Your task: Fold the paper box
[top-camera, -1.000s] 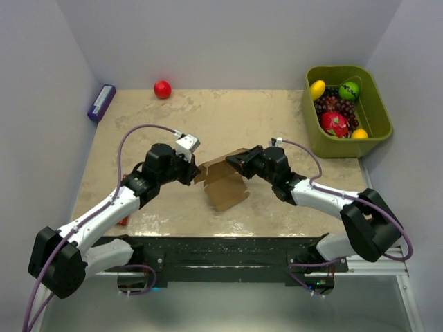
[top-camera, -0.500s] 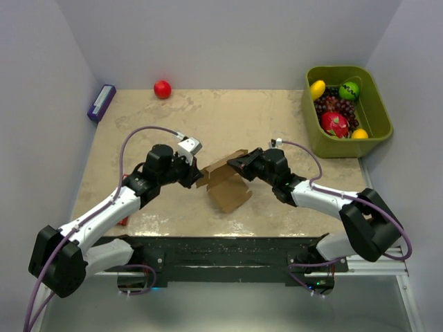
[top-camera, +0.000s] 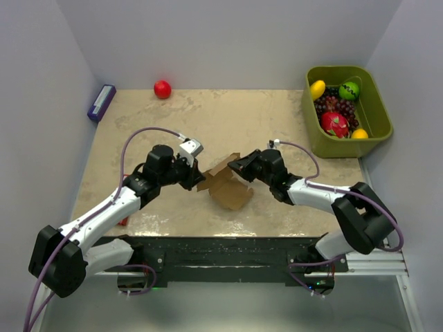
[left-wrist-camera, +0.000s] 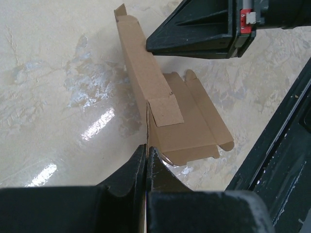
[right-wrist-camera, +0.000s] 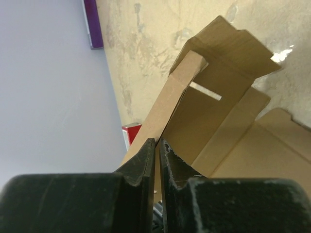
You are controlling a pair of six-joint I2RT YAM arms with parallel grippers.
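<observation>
The paper box [top-camera: 227, 187] is seen in plain, unprinted brown. The tabletop [top-camera: 228, 117] is mottled in beige and cream. A red ball [top-camera: 162, 88], a purple-blue box [top-camera: 101, 102] and an olive-green bin [top-camera: 339, 146] are shown. Purple cables [top-camera: 142, 130] are carried by white-and-black arms [top-camera: 97, 214].

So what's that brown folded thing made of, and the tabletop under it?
The paper box looks like thin matte brown cardboard: sharp creases, cut tabs. The table seems glossy beige marbled laminate, maybe stone: light glints off it.
</observation>
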